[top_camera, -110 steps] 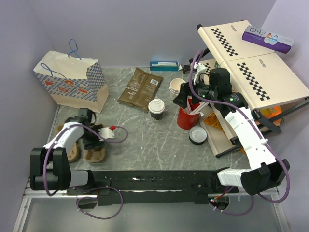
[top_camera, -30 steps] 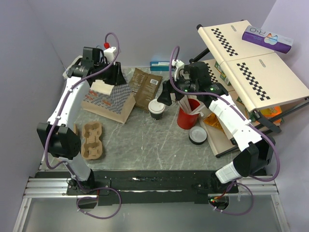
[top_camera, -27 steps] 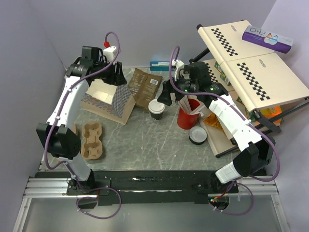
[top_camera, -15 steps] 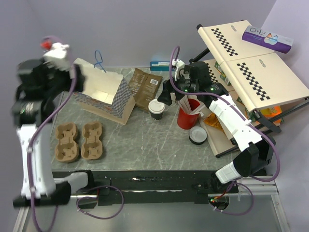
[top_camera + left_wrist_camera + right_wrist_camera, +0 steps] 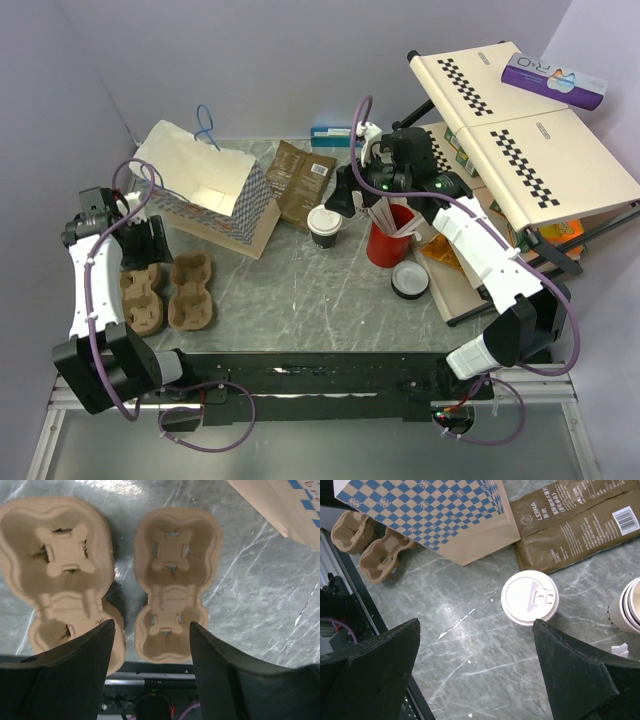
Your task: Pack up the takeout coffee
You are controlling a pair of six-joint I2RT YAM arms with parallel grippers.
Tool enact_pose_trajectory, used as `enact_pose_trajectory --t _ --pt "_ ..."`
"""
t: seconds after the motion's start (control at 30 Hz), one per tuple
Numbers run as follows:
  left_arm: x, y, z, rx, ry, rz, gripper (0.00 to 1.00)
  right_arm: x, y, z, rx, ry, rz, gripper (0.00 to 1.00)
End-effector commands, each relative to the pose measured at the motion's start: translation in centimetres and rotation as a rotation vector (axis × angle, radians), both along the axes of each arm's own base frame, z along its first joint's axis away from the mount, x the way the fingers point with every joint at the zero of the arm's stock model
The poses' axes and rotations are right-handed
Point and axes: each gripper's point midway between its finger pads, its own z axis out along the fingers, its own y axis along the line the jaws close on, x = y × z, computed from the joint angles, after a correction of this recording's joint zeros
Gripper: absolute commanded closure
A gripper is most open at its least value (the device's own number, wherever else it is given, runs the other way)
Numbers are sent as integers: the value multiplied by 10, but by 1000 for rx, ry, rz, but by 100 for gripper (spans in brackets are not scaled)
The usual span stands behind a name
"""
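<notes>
Grey marbled table (image 5: 330, 290) carries everything. At its right side stands a cream folding board (image 5: 540, 130) with black checker strips. A paper bag (image 5: 215, 195) printed in blue checks stands upright at the back left, its mouth open and the pale inside showing. A brown coffee pouch (image 5: 300, 180) lies flat just beside the bag's base.

Two pulp cup carriers (image 5: 190, 292) sit side by side near the left front, close to the bag. The left gripper (image 5: 150, 627) hovers above them with its fingers spread and nothing between them.

A red cup (image 5: 388, 245) of white sticks stands right of centre. The takeout coffee (image 5: 324, 226) stands upright on the table with its white lid on, between the pouch and the red cup, apart from the bag. The right gripper (image 5: 476, 625) hangs above it, jaws wide and empty. In the right wrist view the cup lies nearer the right-hand finger, untouched.

A small round lid (image 5: 410, 280) lies in front of the red cup.
</notes>
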Motion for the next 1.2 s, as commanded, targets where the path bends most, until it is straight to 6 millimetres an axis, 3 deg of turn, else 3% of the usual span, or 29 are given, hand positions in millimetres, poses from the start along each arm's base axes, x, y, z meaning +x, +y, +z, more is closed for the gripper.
enact_pose_trajectory --t 0.0,0.03,0.1,0.23,0.37,0.77,1.0,1.17 --pt "16 -7 4 24 -139 -152 28 -8 -2 18 24 -69 2 1" --pt "16 -14 -6 8 -163 -234 27 -9 -3 18 21 -72 -1 1" --pt "17 -16 -3 51 -205 -345 28 -10 -6 15 14 -72 -8 1" --pt "24 0 -21 76 -136 -287 30 -12 -6 14 14 -66 -7 1" --pt "18 -10 -51 -29 -4 -237 38 -9 -6 14 14 -64 -11 1" --pt "25 -21 -84 -146 85 -181 41 -9 -6 1 -3 -40 -10 1" --pt "23 -17 -69 -77 47 -250 30 -4 -8 0 -18 -49 -19 1" --pt "8 -15 -52 20 -41 -557 27 -3 -7 0 -28 -47 -15 1"
